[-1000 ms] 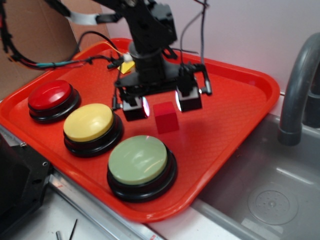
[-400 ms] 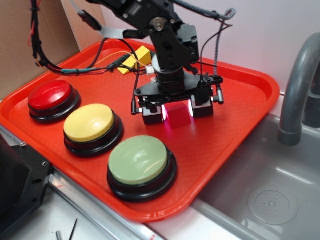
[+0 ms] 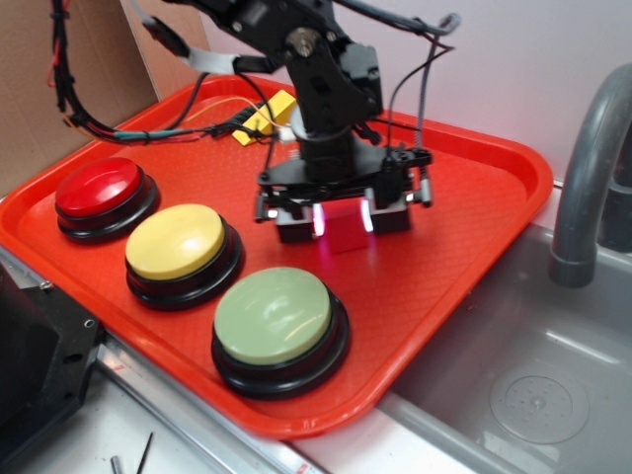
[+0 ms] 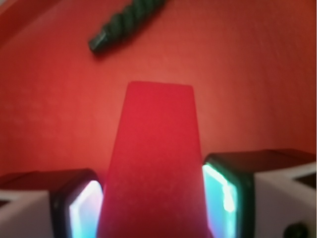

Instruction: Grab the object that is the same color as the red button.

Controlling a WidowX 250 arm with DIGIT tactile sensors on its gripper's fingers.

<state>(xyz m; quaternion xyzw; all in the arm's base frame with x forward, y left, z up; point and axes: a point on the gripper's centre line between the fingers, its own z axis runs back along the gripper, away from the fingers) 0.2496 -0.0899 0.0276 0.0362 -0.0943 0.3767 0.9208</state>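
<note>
The gripper (image 3: 343,219) stands low over the red tray (image 3: 474,247), and the small red cube (image 3: 344,226) is between its two pads. In the wrist view the cube (image 4: 153,163) fills the space between the lit pads (image 4: 220,196), and each pad seems to touch a side face of it, so the gripper appears closed on the cube. The exterior view cannot show whether the cube rests on the tray or is already a little above it.

The red button (image 3: 99,190) sits near the left edge of the tray, well apart from the cube, with the yellow button (image 3: 176,243) and the pale green button (image 3: 274,316) in a row beside it. A yellow block (image 3: 269,113) lies behind the arm, partly hidden by cables.

The step in hand looks like the grasp itself, at its end. The next move probably calls for a straight lift, keeping the pressure constant, because the cube is small and its smooth faces could slip out of the pads if the wrist tilts.
</note>
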